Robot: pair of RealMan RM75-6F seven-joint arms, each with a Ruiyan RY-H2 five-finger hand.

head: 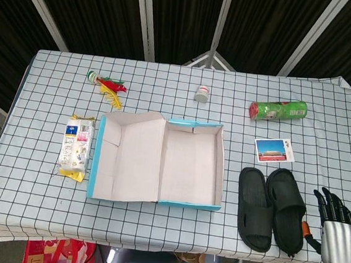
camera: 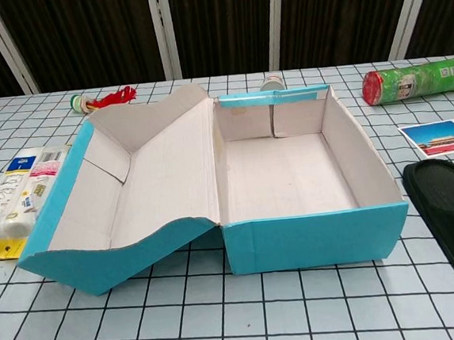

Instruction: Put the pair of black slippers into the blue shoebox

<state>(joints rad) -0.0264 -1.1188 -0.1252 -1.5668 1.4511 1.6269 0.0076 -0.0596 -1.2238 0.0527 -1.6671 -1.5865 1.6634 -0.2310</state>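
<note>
The blue shoebox (head: 194, 164) looks like matt cardboard with a pale plain inside, the black slippers (head: 271, 206) beside it seem matt rubber, and checked cloth covers the tabletop (head: 31, 211).

Table (head: 30, 217) under blue-and-white checked cloth, dark ribbed wall panels (head: 100, 12) behind, slanted pale metal struts (head: 146, 17) across them

right hand (head: 339, 231) | low at frame's right corner, fingers apart, pointing up-frame, holding nothing | left hand unseen
</note>
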